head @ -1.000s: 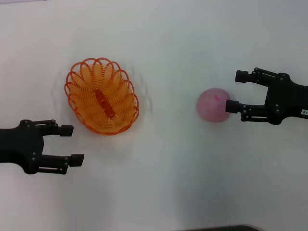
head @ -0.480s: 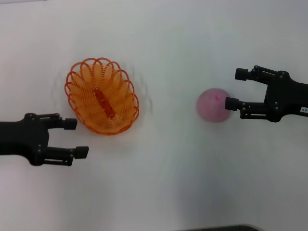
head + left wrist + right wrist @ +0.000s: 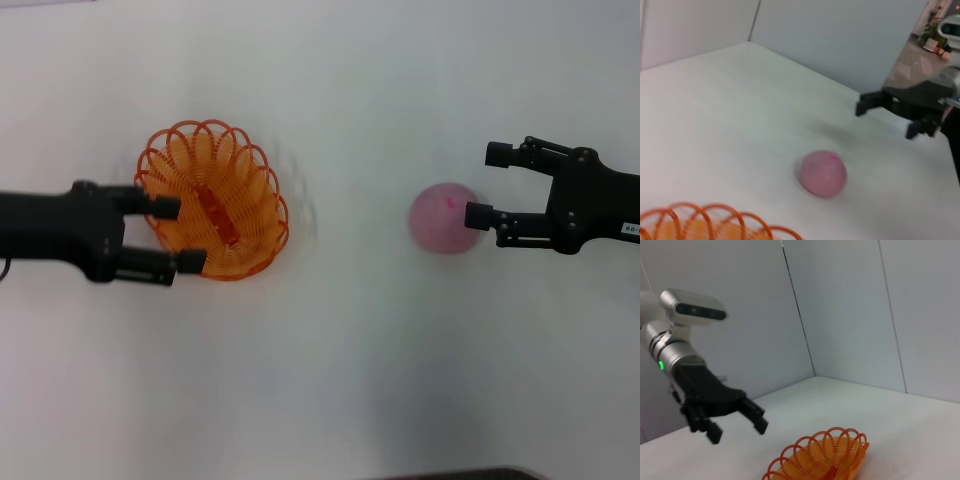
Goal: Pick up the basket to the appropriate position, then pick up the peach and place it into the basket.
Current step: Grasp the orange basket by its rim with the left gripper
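The basket sits upright on the white worktop, and you can take it as your landmark. Your left gripper is at the basket's left rim with its fingers spread apart: from the head camera one overlaps the rim's upper left and the other its lower left. From the right wrist camera that gripper seems to hang above and beside the basket, not gripping it. The peach lies on the worktop well to the right of the basket, apart from it. Your right gripper is on the far side of the peach from the basket, fingers apart, the nearer one at the peach's right edge; you cannot tell whether it touches.
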Action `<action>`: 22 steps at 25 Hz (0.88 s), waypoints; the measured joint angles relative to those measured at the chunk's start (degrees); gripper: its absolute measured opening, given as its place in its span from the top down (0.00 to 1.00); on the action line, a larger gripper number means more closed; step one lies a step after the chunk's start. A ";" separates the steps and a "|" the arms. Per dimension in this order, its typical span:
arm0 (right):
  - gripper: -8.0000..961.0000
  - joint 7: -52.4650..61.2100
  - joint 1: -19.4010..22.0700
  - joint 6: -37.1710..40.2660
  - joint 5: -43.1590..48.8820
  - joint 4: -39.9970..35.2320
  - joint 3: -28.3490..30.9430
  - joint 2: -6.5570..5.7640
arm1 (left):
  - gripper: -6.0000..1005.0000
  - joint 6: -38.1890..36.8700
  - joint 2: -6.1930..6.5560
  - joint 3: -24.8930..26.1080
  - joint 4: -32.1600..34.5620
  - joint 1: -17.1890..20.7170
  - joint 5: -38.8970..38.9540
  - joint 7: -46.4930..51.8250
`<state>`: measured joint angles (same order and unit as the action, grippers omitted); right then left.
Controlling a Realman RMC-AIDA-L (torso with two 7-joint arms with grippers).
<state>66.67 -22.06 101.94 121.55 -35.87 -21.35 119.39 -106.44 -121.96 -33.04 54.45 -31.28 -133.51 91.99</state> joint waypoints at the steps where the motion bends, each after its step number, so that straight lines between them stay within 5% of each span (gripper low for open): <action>1: 0.02 -0.02 0.00 0.00 0.00 0.08 0.00 0.00 | 0.13 0.45 0.07 -0.02 0.04 -0.71 0.00 0.66; 22: 0.02 -0.64 -0.35 0.34 0.00 0.11 0.05 -0.03 | 0.13 12.91 1.33 -8.76 9.04 -11.70 -0.09 19.48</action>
<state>66.03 -22.42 102.29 121.55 -35.77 -21.29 119.36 -93.53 -120.64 -41.81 63.49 -42.98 -133.60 111.47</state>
